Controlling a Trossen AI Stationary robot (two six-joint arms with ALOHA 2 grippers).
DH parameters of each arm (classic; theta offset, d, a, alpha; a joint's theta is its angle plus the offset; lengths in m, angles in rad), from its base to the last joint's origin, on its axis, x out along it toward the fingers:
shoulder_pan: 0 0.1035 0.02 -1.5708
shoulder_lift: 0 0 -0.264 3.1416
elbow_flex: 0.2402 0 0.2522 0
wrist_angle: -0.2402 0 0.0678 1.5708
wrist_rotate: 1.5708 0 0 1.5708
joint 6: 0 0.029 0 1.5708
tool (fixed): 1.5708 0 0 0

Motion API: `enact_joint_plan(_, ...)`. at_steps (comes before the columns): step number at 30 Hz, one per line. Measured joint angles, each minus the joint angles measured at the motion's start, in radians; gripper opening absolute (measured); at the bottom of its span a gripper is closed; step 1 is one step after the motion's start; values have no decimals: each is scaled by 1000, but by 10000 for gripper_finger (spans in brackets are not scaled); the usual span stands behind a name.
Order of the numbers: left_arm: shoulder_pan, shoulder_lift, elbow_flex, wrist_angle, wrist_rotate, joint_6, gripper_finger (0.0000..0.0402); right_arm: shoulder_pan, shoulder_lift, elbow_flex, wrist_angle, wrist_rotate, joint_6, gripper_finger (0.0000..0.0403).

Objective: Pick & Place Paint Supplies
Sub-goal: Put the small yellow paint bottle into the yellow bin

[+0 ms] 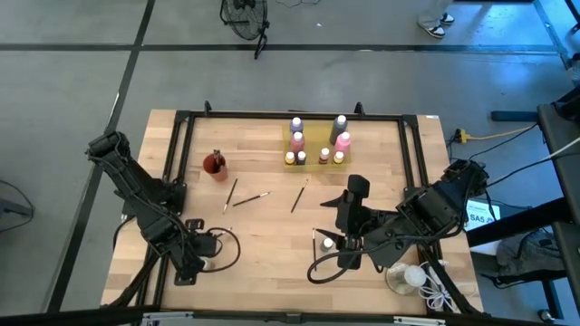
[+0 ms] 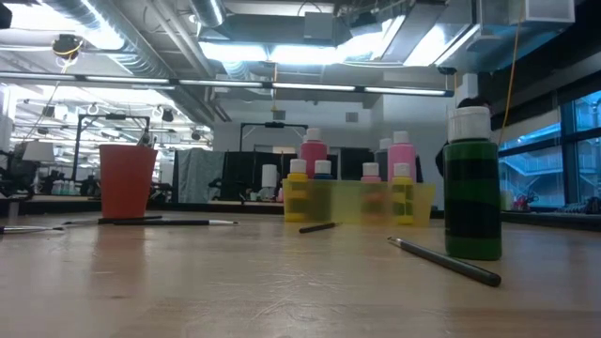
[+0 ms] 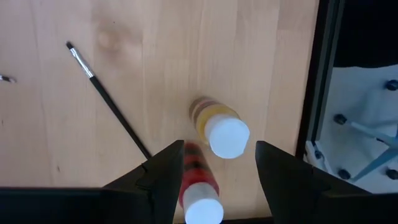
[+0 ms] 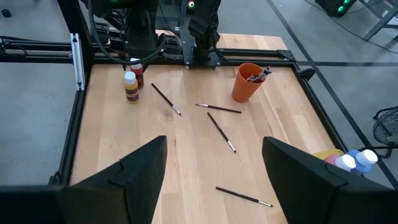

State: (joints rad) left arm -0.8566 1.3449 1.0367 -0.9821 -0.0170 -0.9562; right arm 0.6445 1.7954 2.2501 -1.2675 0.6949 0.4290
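A red bottle (image 3: pixel 198 183) and a yellow bottle (image 3: pixel 219 126), both white-capped, stand upright on the wooden table near its left front. My left gripper (image 3: pixel 219 149) points down over them, open. The red bottle is between its fingers and the yellow one is just beyond the tips. My right gripper (image 4: pixel 214 162) hangs open high over the table's right front, with nothing between its fingers. A green bottle (image 2: pixel 471 186) stands below it. Several thin brushes (image 4: pixel 221 132) lie flat mid-table. More bottles stand in a yellow tray (image 1: pixel 317 149) at the far edge. My left gripper has the red bottle's side (image 3: pixel 189 163) right beside one finger (image 3: pixel 166 174); whether the finger touches it I cannot tell. The other finger has its tip close beside the yellow bottle's cap.
An orange cup (image 4: pixel 249 81) holding brushes stands far left of centre. A clear dish with a white ball (image 1: pixel 408 276) and cord lies at the right front. A black frame (image 1: pixel 181 127) runs around the table. A brush (image 3: pixel 109 102) lies beside the two bottles.
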Motion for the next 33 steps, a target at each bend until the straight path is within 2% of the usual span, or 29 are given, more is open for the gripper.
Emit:
enact_joint_plan(7,-2,0,0,27,-44,-1,194,-2,0,0,0,0,-3,268)
enact_joint_plan(13,-5,7,0,42,-42,1,194,-2,0,0,0,0,-2,268)
enact_joint_plan(17,-17,29,0,40,-34,51,194,-2,0,0,0,0,-2,268)
enact_joint_plan(26,-21,125,0,40,-33,53,194,-2,0,0,-4,0,-2,268)
enact_joint_plan(33,-21,210,0,40,46,53,194,-2,0,0,-4,0,-1,268)
